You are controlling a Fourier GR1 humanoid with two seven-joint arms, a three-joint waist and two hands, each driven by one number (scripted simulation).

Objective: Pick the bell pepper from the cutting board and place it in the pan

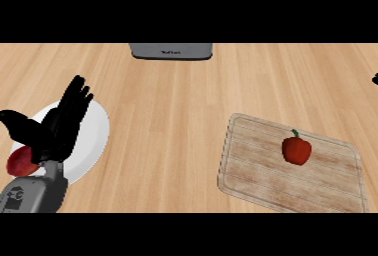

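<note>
A red bell pepper (297, 150) with a green stem lies on the wooden cutting board (258, 172) at the right, near the board's middle. Nothing touches it. My left hand (53, 134) is far to the left of the board, fingers straight and pointing up, thumb spread out to the left, holding nothing. It rests above a white plate. No pan can be made out for certain. My right hand just shows at the right edge.
The white plate (94, 135) lies at the left under my left hand, with a red round thing (21, 164) at its near left rim. A grey appliance (171, 51) stands at the far edge. My right hand's black fingertips poke in at the right edge.
</note>
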